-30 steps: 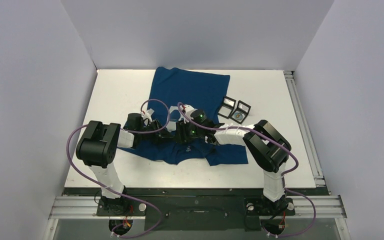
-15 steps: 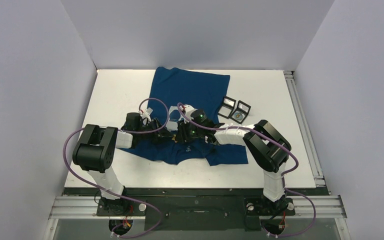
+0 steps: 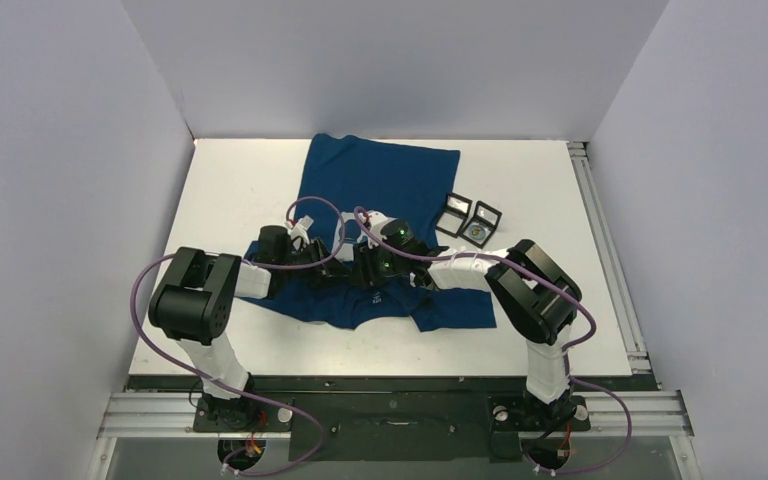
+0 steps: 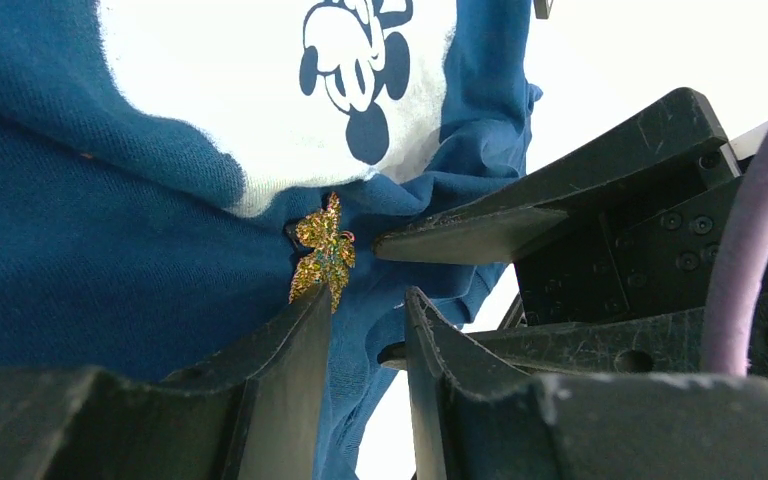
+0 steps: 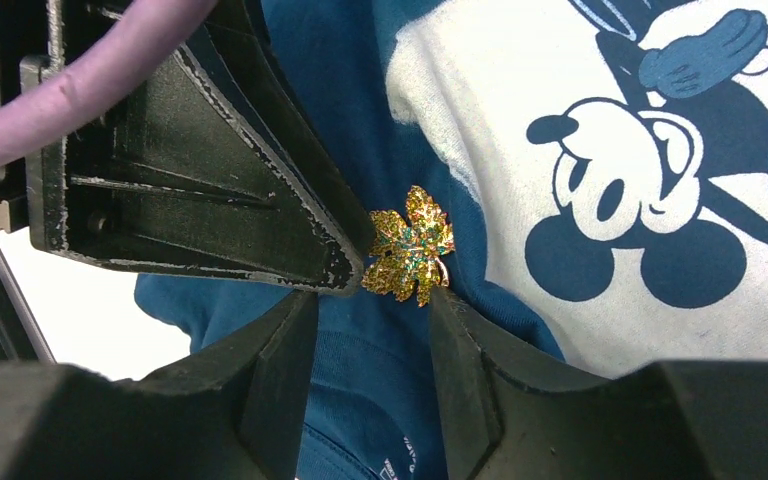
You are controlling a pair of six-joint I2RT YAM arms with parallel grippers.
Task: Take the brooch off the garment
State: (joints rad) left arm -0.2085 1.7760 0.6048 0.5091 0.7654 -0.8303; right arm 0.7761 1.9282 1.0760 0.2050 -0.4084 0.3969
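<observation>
The garment [image 3: 380,180] is a dark blue T-shirt spread on the white table, with a pale mouse print [image 5: 620,150]. The brooch [image 5: 408,245] is a glittery gold leaf pinned just beside the print's edge; it also shows in the left wrist view [image 4: 323,252]. My left gripper [image 4: 365,300] is open, its tips just below the brooch with blue cloth behind the gap. My right gripper [image 5: 370,300] is open, its right fingertip [image 5: 445,300] touching the brooch's lower edge. One left finger [image 5: 260,220] touches the brooch's left side. In the top view the grippers hide the brooch.
Two small open black boxes [image 3: 453,210] [image 3: 480,222] stand on the table right of the shirt. Grey walls close in the table on the left, back and right. A metal rail [image 3: 600,230] runs along the right edge. Purple cables loop over both wrists.
The left arm has shifted slightly, its wrist edging right toward the right gripper. The right arm has stayed put.
</observation>
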